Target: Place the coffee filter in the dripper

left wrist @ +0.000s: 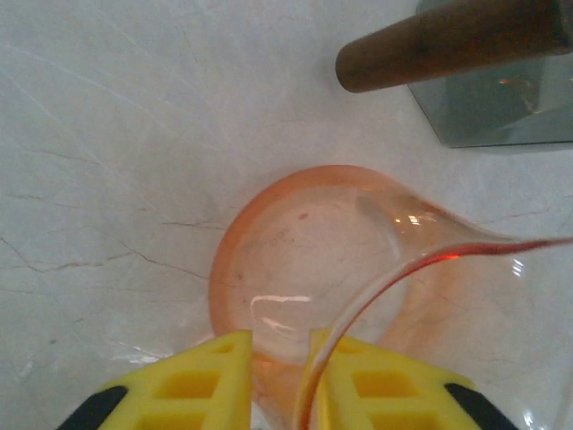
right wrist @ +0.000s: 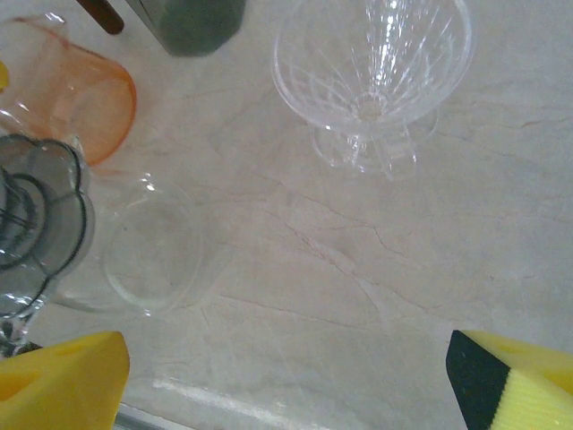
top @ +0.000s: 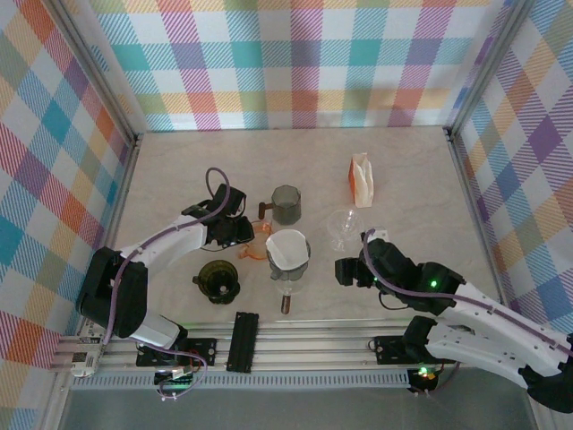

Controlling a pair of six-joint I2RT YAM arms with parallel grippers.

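Note:
A white coffee filter (top: 286, 248) sits open in a clear dripper (top: 288, 269) at the table's middle. Just left of it stands an orange translucent dripper (top: 257, 244) (left wrist: 304, 242). My left gripper (top: 243, 235) (left wrist: 280, 345) is at its left side, the yellow fingers (left wrist: 206, 376) pinched on the orange wall, whose rim runs along the right pad. My right gripper (top: 347, 271) (right wrist: 286, 358) hangs open over bare table right of the filter, with nothing between its fingers.
A grey jug with a wooden handle (top: 286, 204) (left wrist: 501, 81) stands behind the orange dripper. A clear ribbed glass dripper (top: 343, 224) (right wrist: 376, 63) is ahead of my right gripper. A dark green dripper (top: 218, 279) sits front left, a filter pack (top: 361, 177) at the back right.

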